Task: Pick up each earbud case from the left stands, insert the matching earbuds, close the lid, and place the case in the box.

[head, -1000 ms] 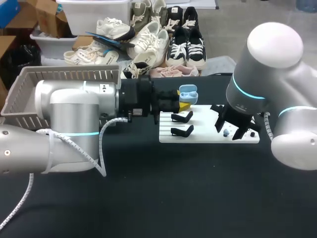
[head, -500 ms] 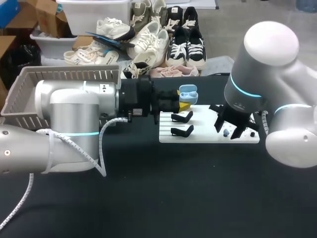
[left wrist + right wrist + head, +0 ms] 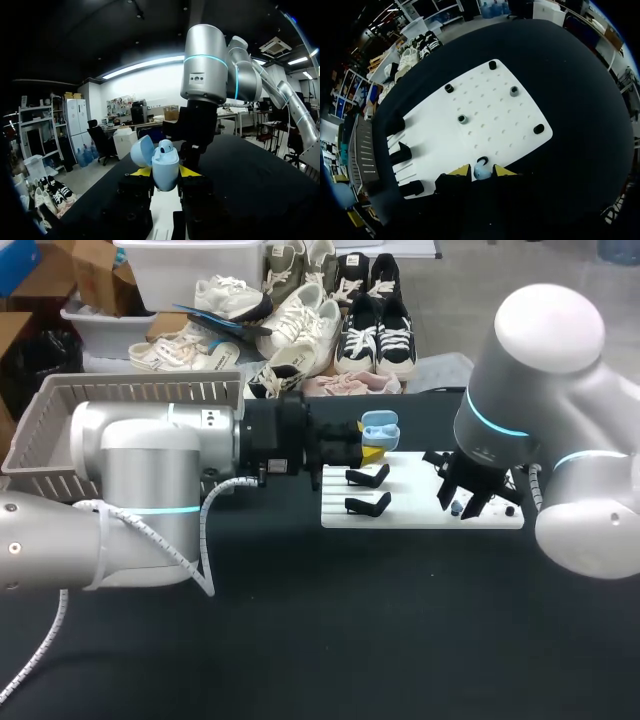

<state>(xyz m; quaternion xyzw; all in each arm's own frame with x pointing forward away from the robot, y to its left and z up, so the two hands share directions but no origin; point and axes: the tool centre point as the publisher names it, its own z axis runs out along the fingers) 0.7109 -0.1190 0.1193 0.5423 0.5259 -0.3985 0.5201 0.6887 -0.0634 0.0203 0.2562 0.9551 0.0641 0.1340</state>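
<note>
While about to nip the small rounded blue earbud (image 3: 481, 174) between the tips of the near-closed right gripper (image 3: 482, 170), with the open pale blue plastic case (image 3: 164, 165) clamped in the left gripper (image 3: 165, 172), risks dropping it mid-transfer through so slight a pinch.

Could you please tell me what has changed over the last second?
The right claw narrowed around the blue earbud on the white board and is still closing. The left claw holds the open blue case in place as before.
</note>
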